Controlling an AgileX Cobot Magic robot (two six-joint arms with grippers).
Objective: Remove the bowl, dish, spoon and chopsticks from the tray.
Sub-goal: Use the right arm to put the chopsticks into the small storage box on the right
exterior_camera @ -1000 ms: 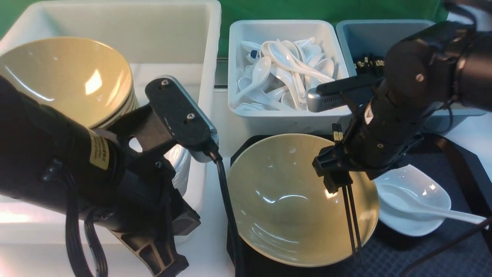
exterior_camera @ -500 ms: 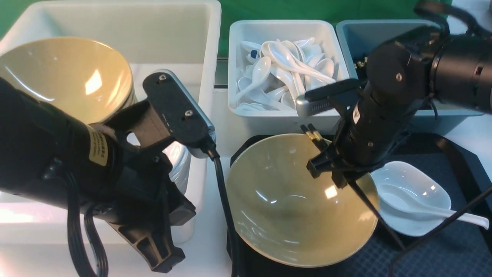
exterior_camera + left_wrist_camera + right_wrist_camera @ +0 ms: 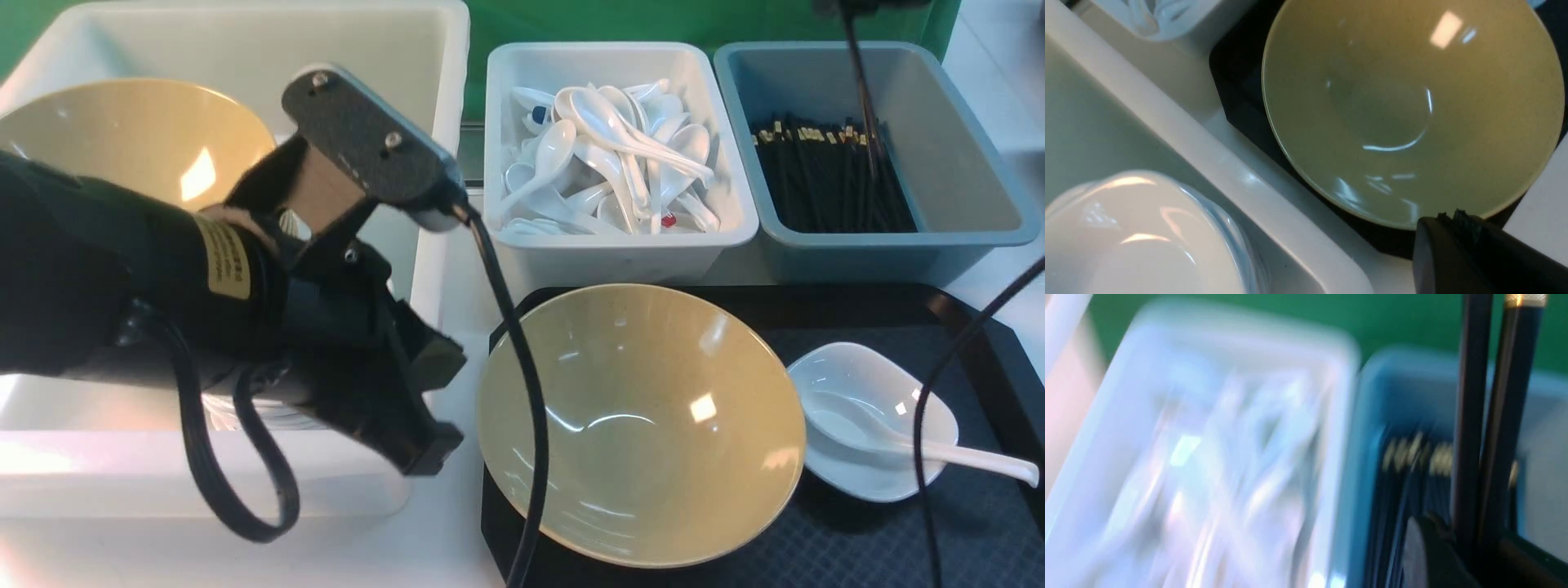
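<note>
Over at the far right, the right gripper (image 3: 1478,555) is clamped on the chopsticks (image 3: 1473,416), and the wrist camera shows the pair rising side by side out of its jaws, gold band at the thick end. From the front they hang close to upright above the grey-blue tub (image 3: 955,163), lower tips down by the heap of black chopsticks (image 3: 816,180) lying in it. Whether they touch that heap, I cannot tell.

Down on the tray (image 3: 816,547), the bowl (image 3: 641,425) sits empty on the left half, wide and glossy. Just to its right is the dish (image 3: 882,376), touching or nearly touching the bowl's rim. The spoon (image 3: 841,420) lies in it, scoop inside and handle poking out over the right edge.

On the left, the left gripper (image 3: 433,445) has its jaws pressed together, holding nothing. It hovers just beside the bowl's left rim, between the tray and the large white tub (image 3: 245,49). That tub holds a stack of olive-yellow bowls (image 3: 122,139). Between the two tubs at the far side stands the white tub of spoons (image 3: 612,245).
</note>
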